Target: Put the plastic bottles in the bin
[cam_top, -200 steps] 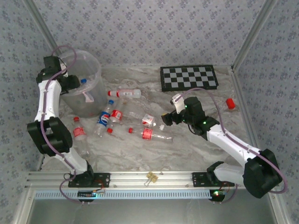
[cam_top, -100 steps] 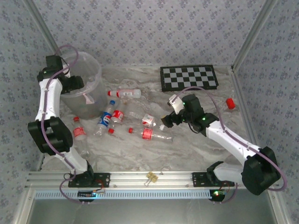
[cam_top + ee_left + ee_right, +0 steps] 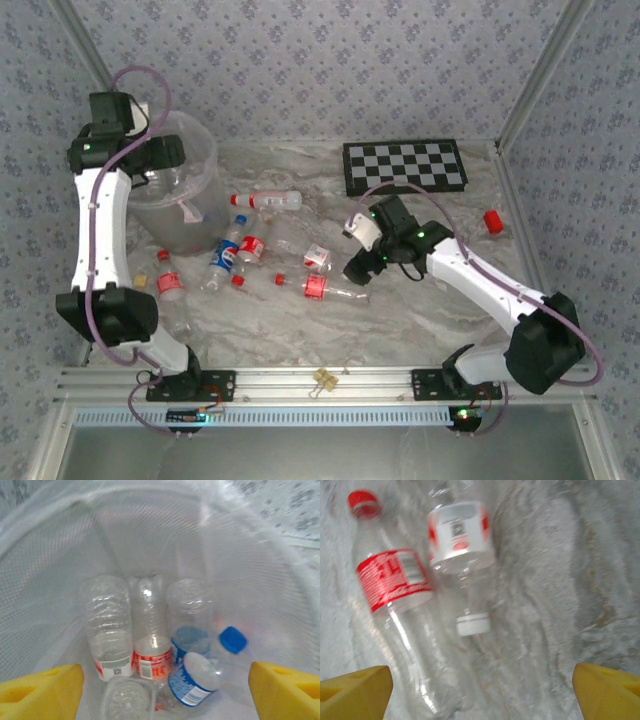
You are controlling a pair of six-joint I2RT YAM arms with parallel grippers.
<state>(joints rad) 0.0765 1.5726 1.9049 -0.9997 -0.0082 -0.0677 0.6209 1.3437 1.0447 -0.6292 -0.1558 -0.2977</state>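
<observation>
The bin [image 3: 203,150], a tall frosted bucket, stands at the back left. My left gripper [image 3: 160,158] hangs open above it. Looking down into the bin [image 3: 50,555], my left gripper [image 3: 165,692] has nothing between its fingers. Several plastic bottles lie at the bottom, among them a blue-capped one [image 3: 227,645] and a red-labelled one [image 3: 152,655]. More bottles lie on the table: [image 3: 265,200], [image 3: 222,258], [image 3: 325,288], [image 3: 170,283]. My right gripper [image 3: 358,265] hovers open over a red-capped bottle [image 3: 395,585] and a white-capped bottle [image 3: 461,535], touching neither; my right gripper [image 3: 480,692] holds nothing.
A black-and-white checkerboard [image 3: 404,166] lies at the back right. A small red block [image 3: 492,221] sits near the right wall. A gold binder clip [image 3: 324,378] rests on the front rail. Bare marble lies right of the bottles.
The blue-capped bottle seen at the left gripper by the bin's rim now lies inside the bin, and the left arm has risen. My right gripper has moved left over the bottles.
</observation>
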